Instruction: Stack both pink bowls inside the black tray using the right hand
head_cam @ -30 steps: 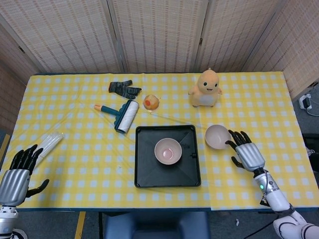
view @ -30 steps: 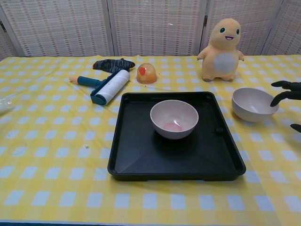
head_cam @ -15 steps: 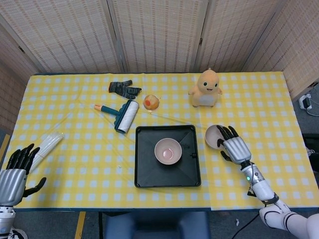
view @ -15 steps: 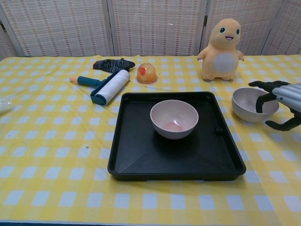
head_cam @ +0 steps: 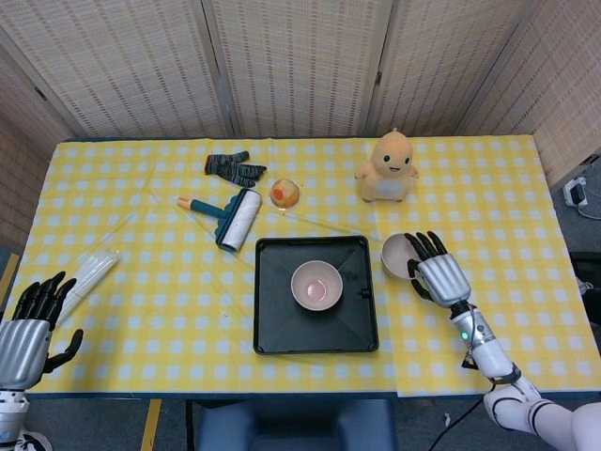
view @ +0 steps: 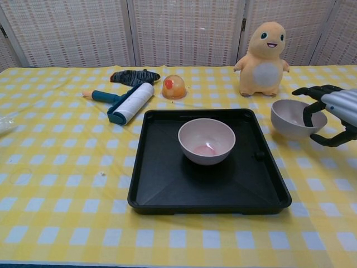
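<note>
One pink bowl [head_cam: 316, 285] [view: 206, 140] stands upright in the middle of the black tray [head_cam: 274, 324] [view: 167, 178]. The second pink bowl [head_cam: 395, 256] [view: 287, 118] is just right of the tray, beside its far right corner. My right hand [head_cam: 435, 274] [view: 330, 114] grips that bowl's right rim, fingers hooked inside it and thumb outside. Whether the bowl still touches the cloth I cannot tell. My left hand [head_cam: 30, 321] hangs open at the table's near left corner, holding nothing.
A yellow plush toy [head_cam: 388, 167] [view: 263, 58] stands behind the second bowl. A lint roller [head_cam: 232, 216], a dark glove [head_cam: 235, 167] and an orange dome [head_cam: 285, 193] lie behind the tray to the left. A clear plastic packet [head_cam: 90, 271] lies at the left edge.
My right hand moved left onto the second bowl, its fingers going over the rim. The bowl has shifted slightly left toward the tray. The left hand stayed where it was.
</note>
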### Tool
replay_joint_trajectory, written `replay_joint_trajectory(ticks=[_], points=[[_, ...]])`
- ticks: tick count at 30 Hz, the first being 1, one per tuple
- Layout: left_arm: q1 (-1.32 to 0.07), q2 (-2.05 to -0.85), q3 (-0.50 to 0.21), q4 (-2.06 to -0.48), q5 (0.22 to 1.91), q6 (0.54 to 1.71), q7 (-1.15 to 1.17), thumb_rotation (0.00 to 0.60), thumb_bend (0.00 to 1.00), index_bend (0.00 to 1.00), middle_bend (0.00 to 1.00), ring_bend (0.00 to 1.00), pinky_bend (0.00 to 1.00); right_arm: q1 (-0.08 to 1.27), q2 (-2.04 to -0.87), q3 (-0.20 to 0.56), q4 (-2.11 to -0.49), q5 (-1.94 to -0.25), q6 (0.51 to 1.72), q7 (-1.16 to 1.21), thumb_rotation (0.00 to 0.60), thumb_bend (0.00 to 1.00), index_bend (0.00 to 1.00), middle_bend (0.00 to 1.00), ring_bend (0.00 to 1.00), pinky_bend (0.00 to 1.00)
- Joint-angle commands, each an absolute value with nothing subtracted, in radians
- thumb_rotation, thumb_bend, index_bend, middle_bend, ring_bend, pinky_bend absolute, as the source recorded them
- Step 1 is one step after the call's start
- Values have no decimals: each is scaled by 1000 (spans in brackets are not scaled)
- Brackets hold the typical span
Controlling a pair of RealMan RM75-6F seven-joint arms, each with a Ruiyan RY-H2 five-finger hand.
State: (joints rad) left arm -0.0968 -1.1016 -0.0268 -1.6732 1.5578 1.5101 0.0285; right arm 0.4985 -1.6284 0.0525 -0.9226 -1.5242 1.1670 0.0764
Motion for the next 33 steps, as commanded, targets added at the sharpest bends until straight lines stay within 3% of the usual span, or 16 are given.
replay_joint_trajectory(ticks=[1, 6, 15, 33], points=[[-96, -1101, -26, -1674, 1559, 1511, 27, 600, 469, 0, 52, 79, 0, 493, -1607, 48, -962, -1545, 1199, 73, 600, 434, 696, 93, 39, 0], [-97, -1102, -25, -1675, 1562, 1510, 26, 600, 469, 0, 52, 79, 0, 504, -1574, 48, -1054, -1585, 1243, 42, 600, 434, 695, 93, 39, 0], [-95, -1098, -24, -1678, 1566, 1515, 21, 600, 468, 0, 52, 79, 0, 574, -1573, 80, -1173, -1612, 1218, -28, 600, 434, 696, 93, 39, 0], [-72, -1069, -33, -1689, 1574, 1569, -22, 600, 469, 0, 52, 79, 0, 675, -1701, 85, -1171, -1618, 1126, -58, 600, 434, 696, 87, 38, 0]])
